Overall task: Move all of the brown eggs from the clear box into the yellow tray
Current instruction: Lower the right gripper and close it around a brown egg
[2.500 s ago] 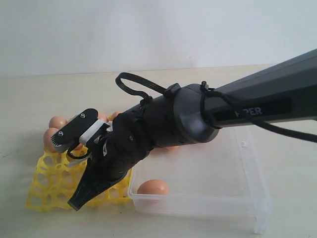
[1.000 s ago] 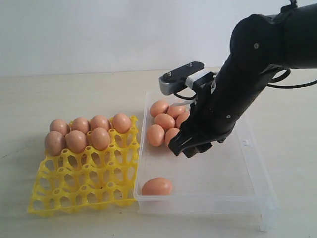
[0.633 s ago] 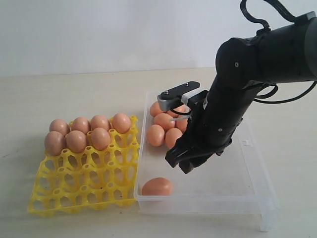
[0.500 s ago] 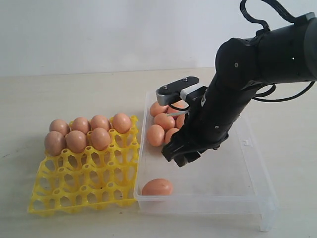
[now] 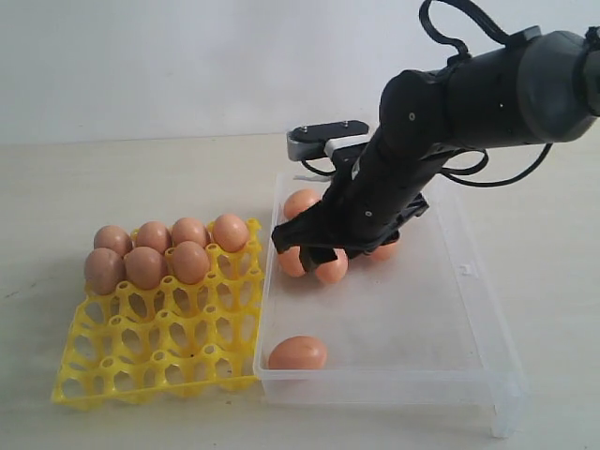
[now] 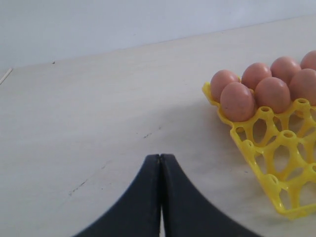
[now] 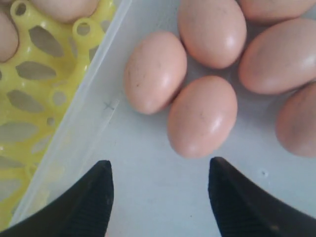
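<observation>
Progress: seven smooth orange-brown eggs [image 5: 143, 267] seated in bright yellow lattice tray [image 5: 159, 330]. Cluster [image 7: 202, 116] just ahead of spread right gripper [image 7: 160, 170] plus one stray [image 5: 297, 352] left in clear plastic box [image 5: 375, 384]. Left gripper [image 6: 160, 160] pressed together.

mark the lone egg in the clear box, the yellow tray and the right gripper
lone egg [image 5: 297, 352], exterior view, middle of shell
yellow tray [image 6: 247, 145], left wrist view, outer rim
right gripper [image 7: 159, 170], right wrist view, midway between fingertips

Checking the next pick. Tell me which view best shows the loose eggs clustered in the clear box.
The right wrist view: the clustered eggs sit close up, ahead of the open right end effector. In the exterior view the arm hides most of them. The left wrist view shows none.
</observation>
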Robot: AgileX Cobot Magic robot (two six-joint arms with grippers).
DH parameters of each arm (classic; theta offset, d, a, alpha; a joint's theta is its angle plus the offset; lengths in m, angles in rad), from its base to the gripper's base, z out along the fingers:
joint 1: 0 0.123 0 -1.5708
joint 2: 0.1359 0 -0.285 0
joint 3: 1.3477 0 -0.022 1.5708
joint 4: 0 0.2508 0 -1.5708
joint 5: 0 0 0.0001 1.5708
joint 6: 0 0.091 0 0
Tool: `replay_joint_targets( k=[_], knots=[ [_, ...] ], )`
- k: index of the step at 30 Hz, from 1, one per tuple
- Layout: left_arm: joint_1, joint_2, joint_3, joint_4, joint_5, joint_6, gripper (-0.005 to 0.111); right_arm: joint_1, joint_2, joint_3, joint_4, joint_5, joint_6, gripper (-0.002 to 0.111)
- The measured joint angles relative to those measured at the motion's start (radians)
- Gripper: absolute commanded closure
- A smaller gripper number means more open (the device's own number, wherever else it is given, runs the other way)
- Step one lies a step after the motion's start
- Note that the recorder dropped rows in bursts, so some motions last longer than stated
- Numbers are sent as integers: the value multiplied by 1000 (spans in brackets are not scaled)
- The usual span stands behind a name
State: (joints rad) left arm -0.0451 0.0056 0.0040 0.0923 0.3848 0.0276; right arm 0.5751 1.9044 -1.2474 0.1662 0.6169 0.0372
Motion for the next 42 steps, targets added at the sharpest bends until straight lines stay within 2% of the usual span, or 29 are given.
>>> replay_joint_targets(
  k=[12,42],
  knots=[
    [0,0,0,0,0,0,107,-31,31,-66,-57,7,135,53],
    [0,0,0,0,0,0,107,-51,161,-71,-17,-111,168,53]
  ],
)
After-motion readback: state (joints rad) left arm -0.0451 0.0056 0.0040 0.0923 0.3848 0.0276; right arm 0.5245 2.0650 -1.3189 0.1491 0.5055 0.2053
